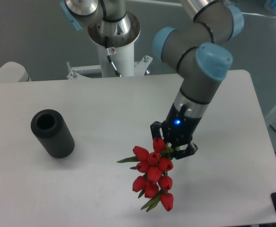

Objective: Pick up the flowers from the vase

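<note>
Hanging off the gripper [172, 145] right now is the flowers [153, 174], a tight clump of red tulip buds with a few green leaves poking out; the bunch points down and toward the camera, buds outward, so the stem end is tucked up into the fingers where it's hard to see; from the way the bunch sits between the two black fingers, the pincer is closed on the stems and holding them; the exact contact point is hidden behind the top buds, so can't say how much stem is in there.

The flowers are over the front-middle part of the table [104, 104]; can't tell whether the lowest bud touches the surface or hangs just above it; one long leaf sticks out to the left of the bunch.

The vase [52, 133] is well apart from all that, over on the left side of the table; plain matte black cylinder, standing with its round opening facing up and a bit toward the camera; nothing in it.

The arm [201, 71] comes down from the upper right, grey with light blue joint caps; a small blue light glows on the wrist just above the gripper; the robot's white base post [113, 52] stands at the back edge.
</note>
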`<state>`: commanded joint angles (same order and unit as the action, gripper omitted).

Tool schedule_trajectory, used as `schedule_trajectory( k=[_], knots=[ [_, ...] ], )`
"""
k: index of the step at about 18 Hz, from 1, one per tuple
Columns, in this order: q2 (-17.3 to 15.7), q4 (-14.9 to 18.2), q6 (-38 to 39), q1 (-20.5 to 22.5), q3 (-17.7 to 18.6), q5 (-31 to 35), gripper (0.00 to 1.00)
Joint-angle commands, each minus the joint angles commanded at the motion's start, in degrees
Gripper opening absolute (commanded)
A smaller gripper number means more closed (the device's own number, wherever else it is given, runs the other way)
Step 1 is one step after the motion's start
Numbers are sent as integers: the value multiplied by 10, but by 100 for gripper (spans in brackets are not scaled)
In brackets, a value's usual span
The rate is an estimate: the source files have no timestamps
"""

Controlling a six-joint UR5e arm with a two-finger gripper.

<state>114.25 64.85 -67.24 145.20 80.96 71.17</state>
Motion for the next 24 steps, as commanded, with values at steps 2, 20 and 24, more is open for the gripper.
schedule_trajectory(
  k=[2, 20, 24],
  knots=[
    [13, 18, 2, -13, -23, 30, 19],
    [101, 58, -145, -38, -90, 194, 18],
    [108, 58, -159, -37, -94, 204, 18]
  ],
)
